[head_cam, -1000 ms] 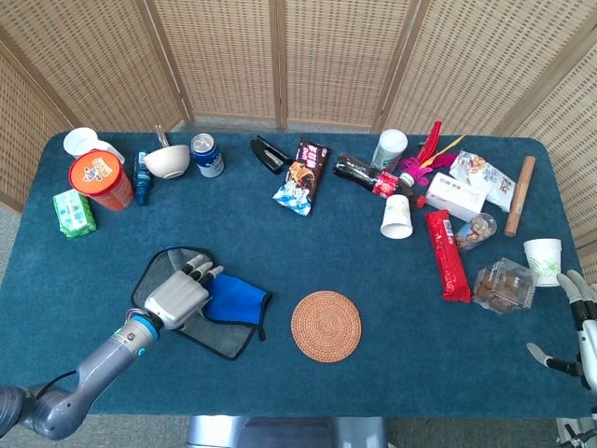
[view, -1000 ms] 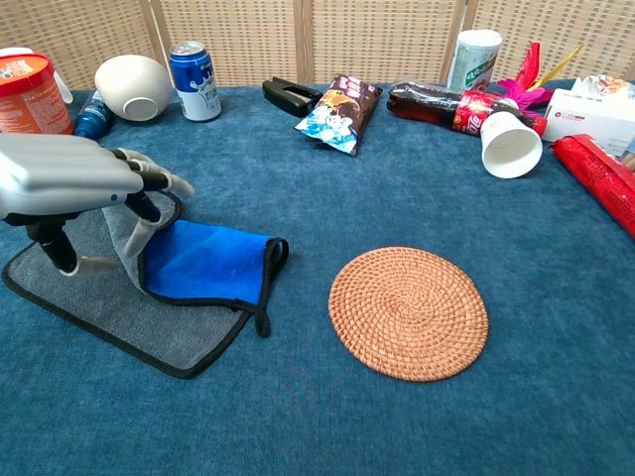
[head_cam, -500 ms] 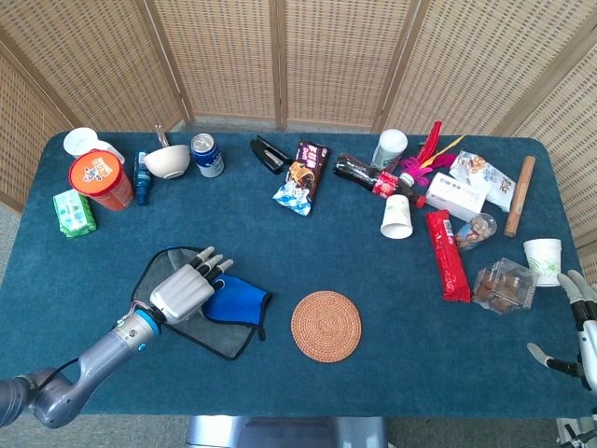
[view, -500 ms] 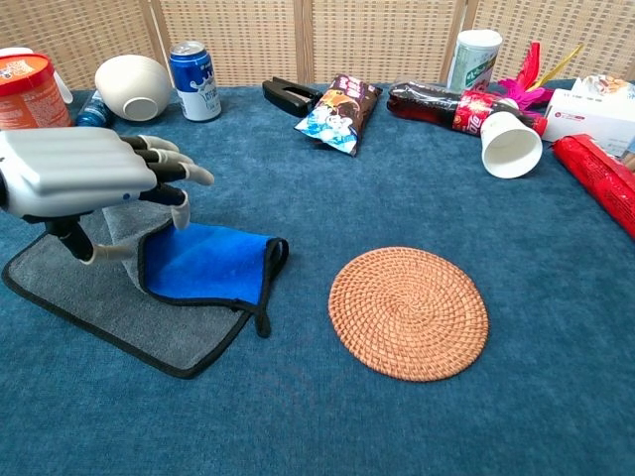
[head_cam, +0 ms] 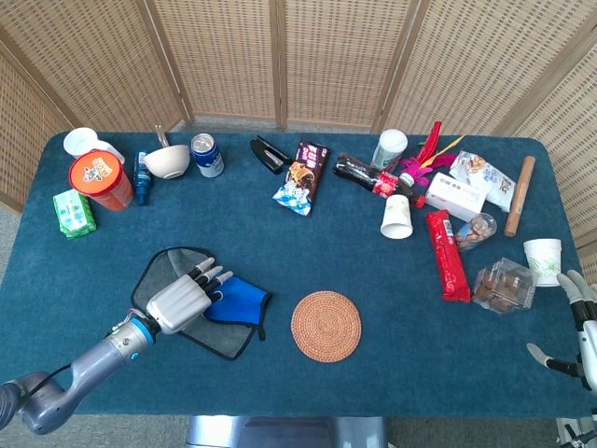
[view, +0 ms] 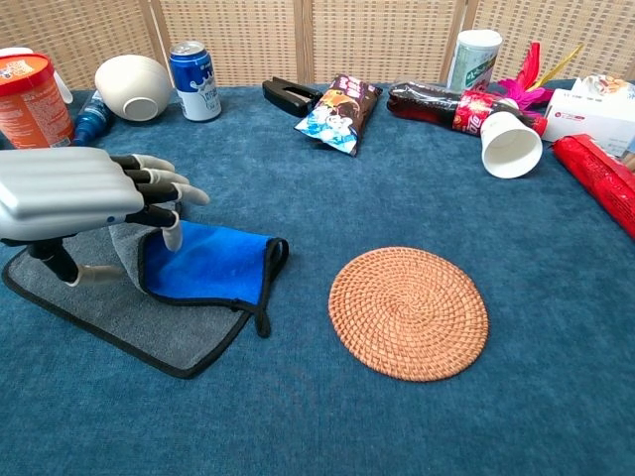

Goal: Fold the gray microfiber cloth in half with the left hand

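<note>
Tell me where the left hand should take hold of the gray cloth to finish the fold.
Probably the black-trimmed edge of the blue flap on the gray microfiber cloth, coming from above. The flap lies turned back, while the left hand hovers over its left end.

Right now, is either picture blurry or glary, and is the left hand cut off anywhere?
Head view: evenly lit and sharp, no glare, only faint shadows; the left hand shows whole over the gray cloth. Chest view: also sharp, though the left hand looms large and runs off the left edge, casting a soft shadow on the cloth.
</note>
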Robot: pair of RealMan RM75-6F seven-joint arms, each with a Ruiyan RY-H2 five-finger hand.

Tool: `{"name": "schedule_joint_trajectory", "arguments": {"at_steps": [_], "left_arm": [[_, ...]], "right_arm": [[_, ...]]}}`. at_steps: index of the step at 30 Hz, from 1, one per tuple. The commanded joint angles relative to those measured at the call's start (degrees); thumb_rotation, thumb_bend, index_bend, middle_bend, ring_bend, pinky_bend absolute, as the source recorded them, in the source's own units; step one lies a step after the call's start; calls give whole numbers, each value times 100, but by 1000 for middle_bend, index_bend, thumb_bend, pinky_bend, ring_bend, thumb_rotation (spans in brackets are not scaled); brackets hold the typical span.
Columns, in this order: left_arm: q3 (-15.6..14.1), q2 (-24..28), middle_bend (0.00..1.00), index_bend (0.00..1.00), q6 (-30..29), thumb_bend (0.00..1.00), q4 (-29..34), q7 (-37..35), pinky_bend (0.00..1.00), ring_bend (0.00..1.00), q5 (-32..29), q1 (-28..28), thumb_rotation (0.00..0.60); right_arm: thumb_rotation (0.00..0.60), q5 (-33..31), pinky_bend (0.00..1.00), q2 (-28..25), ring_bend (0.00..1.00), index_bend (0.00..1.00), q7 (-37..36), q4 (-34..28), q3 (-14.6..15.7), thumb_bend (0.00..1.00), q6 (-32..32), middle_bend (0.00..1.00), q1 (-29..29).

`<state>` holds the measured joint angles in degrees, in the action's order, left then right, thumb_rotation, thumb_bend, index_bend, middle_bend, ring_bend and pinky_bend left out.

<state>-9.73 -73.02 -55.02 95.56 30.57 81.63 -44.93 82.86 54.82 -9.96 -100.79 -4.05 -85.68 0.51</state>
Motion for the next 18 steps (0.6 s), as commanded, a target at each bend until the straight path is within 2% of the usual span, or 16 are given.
{"name": "schedule_joint_trajectory", "arguments": {"at_steps": [1,18], "left_arm": [[-2,12,0,295,0,419,-29,-33,0,0,53,50,600],[110,-278,0,339,15,420,-459,173,0,0,415,242,600]], "right_arm": [[600,18,0,-4,0,0,-6,-7,8,0,-3,0,2],[600,43,0,-34,0,0,-116,-10,20,0,-1,0,6]]}}
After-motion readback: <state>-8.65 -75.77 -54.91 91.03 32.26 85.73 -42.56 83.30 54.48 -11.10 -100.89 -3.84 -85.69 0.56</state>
